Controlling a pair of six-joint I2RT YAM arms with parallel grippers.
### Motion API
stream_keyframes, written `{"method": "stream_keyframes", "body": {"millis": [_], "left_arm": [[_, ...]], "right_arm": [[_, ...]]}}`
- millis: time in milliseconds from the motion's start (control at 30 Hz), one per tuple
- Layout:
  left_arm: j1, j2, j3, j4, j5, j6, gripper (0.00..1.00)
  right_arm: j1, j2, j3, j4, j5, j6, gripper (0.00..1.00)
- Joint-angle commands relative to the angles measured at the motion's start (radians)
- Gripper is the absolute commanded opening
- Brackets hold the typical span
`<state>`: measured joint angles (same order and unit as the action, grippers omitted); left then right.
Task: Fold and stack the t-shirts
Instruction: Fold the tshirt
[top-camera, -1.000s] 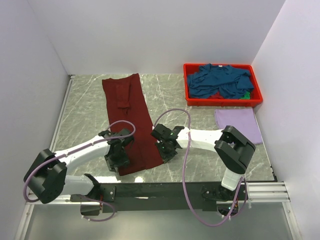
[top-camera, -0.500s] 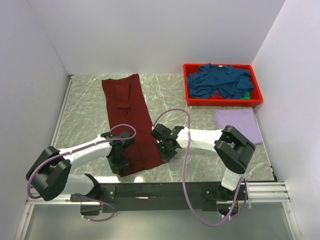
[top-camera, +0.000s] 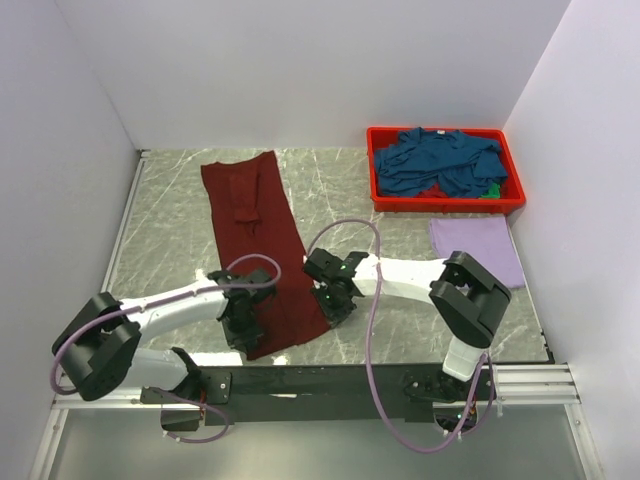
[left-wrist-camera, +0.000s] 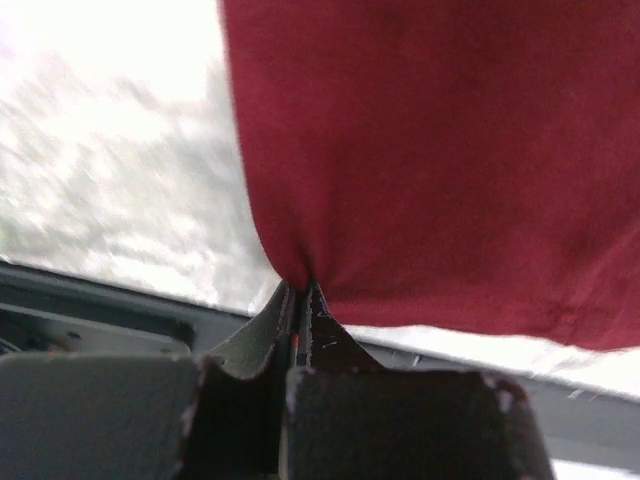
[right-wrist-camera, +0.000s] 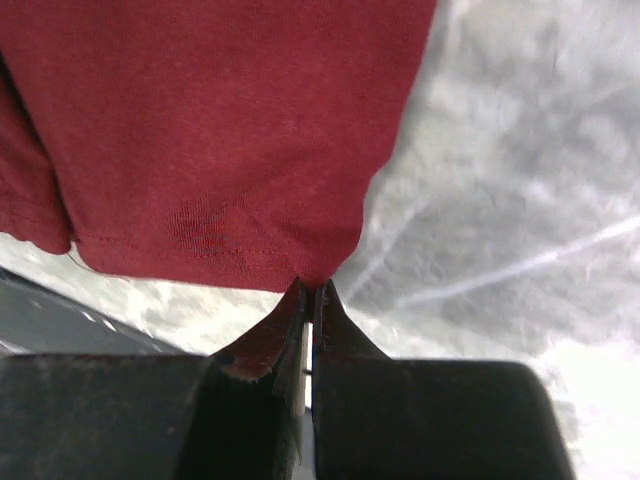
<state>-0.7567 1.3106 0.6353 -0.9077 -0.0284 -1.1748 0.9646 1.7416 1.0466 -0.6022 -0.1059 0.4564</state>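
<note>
Grey marble tabletop (top-camera: 170, 250), white walls on three sides. Red bin (top-camera: 373, 170) at the far right corner, heaped with teal-blue t-shirts (top-camera: 440, 165). Just nearside of the bin: pale lavender t-shirt (top-camera: 480, 248), folded flat. Well left of the bin: dark maroon t-shirt (top-camera: 250, 215), laid out as a long strip, one end level with the bin, other end much nearer than the bin. Left gripper (left-wrist-camera: 300, 287): clamped tight on the near hem corner facing away from the bin, cloth puckered at the tips. Right gripper (right-wrist-camera: 308, 287): pinched closed on the near hem corner on the bin side, stitching visible just beside the fingertips.
</note>
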Motion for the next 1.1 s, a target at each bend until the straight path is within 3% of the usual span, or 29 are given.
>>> {"method": "stream_keyframes", "body": {"millis": [0,133,300,400,600,800,1067], "left_arm": [[-0.107,-0.039,-0.022,-0.091,0.042,-0.055,0.01],[-0.306,-0.100,0.021,-0.171,0.120,-0.150,0.01],[-0.354,-0.166,0.102,-0.209,0.147,-0.197,0.01],[-0.245,-0.169,0.185,-0.232,0.072,-0.088,0.00],[0.153,-0.099,0.326,-0.186,-0.134,0.151,0.01],[0.318,-0.004,0.375,-0.013,-0.214,0.222,0.00],[0.419,0.055,0.405,0.174,-0.261,0.305,0.01]], "right_arm": [[0.008,-0.089,-0.034,-0.143,-0.067,-0.051,0.00],[0.025,-0.196,-0.100,-0.260,-0.159,-0.079,0.00],[0.008,-0.266,0.019,-0.444,-0.109,-0.110,0.00],[-0.075,-0.231,0.192,-0.462,-0.068,-0.114,0.00],[-0.178,-0.047,0.525,-0.375,-0.023,-0.139,0.00],[-0.208,0.133,0.760,-0.260,0.000,-0.159,0.00],[-0.253,0.229,0.799,-0.073,0.011,-0.163,0.00]]}}
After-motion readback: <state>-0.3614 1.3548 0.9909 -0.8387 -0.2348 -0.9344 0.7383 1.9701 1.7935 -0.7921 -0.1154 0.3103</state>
